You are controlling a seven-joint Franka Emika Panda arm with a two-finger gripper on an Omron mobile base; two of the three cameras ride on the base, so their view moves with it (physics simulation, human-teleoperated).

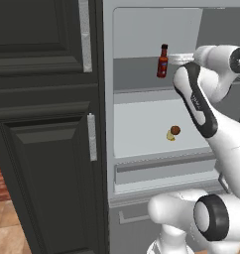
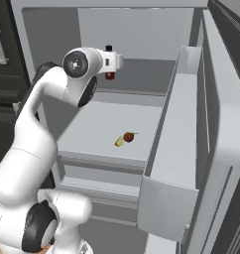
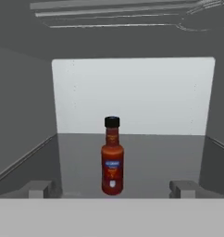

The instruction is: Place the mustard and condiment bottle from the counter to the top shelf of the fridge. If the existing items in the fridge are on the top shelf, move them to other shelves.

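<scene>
Open fridge (image 1: pixel 142 124): a red condiment bottle (image 1: pixel 162 61) stands upright on its top shelf. Just right of the bottle, the gripper (image 3: pixel 112 189) sits spread wide, holding nothing. The bottle looks rigid, light, smooth; grasp its body.

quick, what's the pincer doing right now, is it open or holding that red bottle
Pincer: open, holding nothing; its fingertips stand wide on either side of the red sauce bottle, which stands upright on the fridge shelf.

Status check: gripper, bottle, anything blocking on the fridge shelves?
Gripper open, empty, at the top shelf. Condiment bottle upright on that shelf, between the fingertips' line, not touched. Two small items, one brown and one yellow, alone on the shelf below.
</scene>
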